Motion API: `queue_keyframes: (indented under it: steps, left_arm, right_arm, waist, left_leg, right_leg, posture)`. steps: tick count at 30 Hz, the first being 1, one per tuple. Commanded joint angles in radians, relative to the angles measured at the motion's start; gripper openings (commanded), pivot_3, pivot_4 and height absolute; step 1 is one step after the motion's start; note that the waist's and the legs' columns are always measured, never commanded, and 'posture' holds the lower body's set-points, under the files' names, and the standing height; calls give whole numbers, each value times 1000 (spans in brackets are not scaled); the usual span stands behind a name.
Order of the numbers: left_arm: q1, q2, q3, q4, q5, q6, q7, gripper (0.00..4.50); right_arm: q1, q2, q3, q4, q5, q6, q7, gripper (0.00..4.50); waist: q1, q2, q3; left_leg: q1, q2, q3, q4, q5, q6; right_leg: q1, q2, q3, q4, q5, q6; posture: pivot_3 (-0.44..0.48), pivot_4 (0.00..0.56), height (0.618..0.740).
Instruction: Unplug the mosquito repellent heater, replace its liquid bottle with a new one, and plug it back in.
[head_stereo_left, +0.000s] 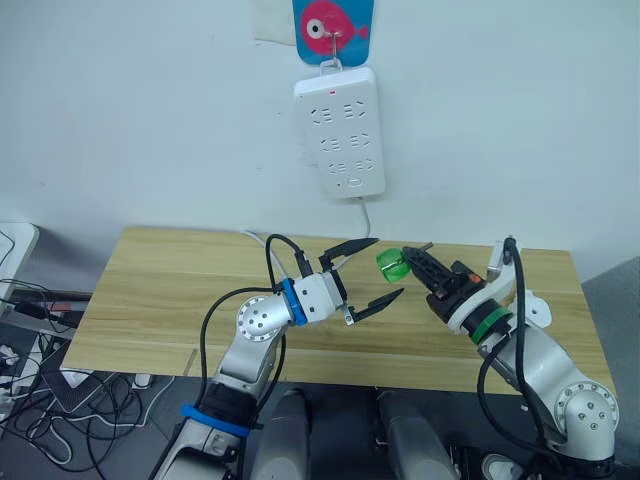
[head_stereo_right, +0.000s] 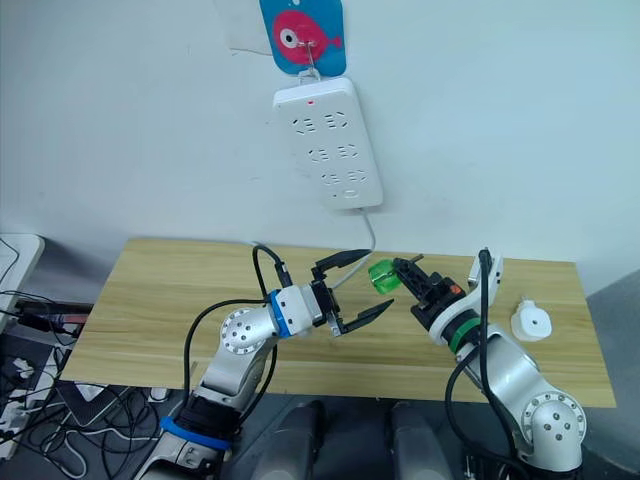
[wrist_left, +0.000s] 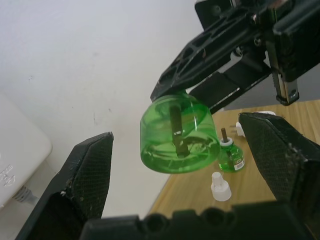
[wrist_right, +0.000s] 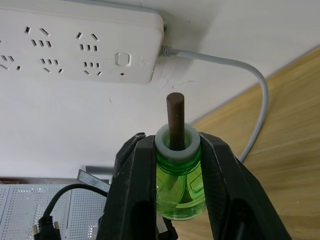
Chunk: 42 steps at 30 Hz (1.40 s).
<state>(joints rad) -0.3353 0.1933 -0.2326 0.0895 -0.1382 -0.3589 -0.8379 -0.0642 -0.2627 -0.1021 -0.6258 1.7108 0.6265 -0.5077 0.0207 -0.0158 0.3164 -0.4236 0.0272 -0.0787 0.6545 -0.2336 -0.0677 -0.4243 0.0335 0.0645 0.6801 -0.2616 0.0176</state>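
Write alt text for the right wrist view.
The right gripper holds a green liquid bottle upright, jaws shut on its sides, its dark wick bare. Behind it, a white power strip hangs on the wall above a wooden table.

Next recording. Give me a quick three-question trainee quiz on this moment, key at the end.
1. True or false: the left gripper is shut on the held green bottle.
2. Where is the mosquito repellent heater? A: plugged into the power strip. B: lying on the table. C: in the left gripper.
3. Fill in: a bare dark ____ sticks out of the held green bottle's neck.

Key:
1. False. The left gripper is open, and the right gripper clamps the bottle.
2. B.
3. wick.
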Motion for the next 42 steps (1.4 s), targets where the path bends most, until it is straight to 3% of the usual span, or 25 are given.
queue_keyframes:
  steps: [1,14,21,29,36,39,42]
  left_arm:
    - [-9,-7,-17,-8,0,-26,7,4500]
    - [-24,-17,-22,10,-9,-21,22,4500]
    - [-25,-19,-23,19,-14,-19,21,2269]
    - [-33,-26,-18,22,-17,3,33,2262]
    - [-62,-23,-3,42,-42,57,18,2262]
    - [-86,-2,6,76,-66,55,-31,2262]
    - [-100,11,12,97,-83,49,-68,2262]
  right_arm:
    - [7,-13,15,-60,31,-31,4,844]
    - [1,-45,54,-62,43,-73,11,844]
    - [0,-47,68,-64,51,-92,7,844]
    - [3,-46,91,-72,44,-104,1,844]
    - [29,-127,81,-77,62,-74,10,3334]
    - [94,-283,39,-83,130,-11,-12,4424]
    - [151,-434,-11,-80,186,31,4,4470]
  waist:
    - [0,0,0]
    - [0,0,0]
    - [0,0,0]
    - [0,0,0]
    - [0,0,0]
    - [1,0,0]
    - [0,-1,1]
  left_leg:
    - [0,0,0,0,0,0]
    - [0,0,0,0,0,0]
    - [0,0,0,0,0,0]
    - [0,0,0,0,0,0]
    - [0,0,0,0,0,0]
    - [0,0,0,0,0,0]
    - [-1,0,0,0,0,0]
  right_leg:
    - [0,0,0,0,0,0]
    - [0,0,0,0,0,0]
    - [0,0,0,0,0,0]
    - [0,0,0,0,0,0]
    - [0,0,0,0,0,0]
    - [0,0,0,0,0,0]
    - [0,-1,1,-1,0,0]
  posture:
    - [134,284,740]
    - [133,291,740]
    - [131,295,740]
    - [130,298,740]
    - [128,305,740]
    - [123,311,740]
    - [109,326,740]
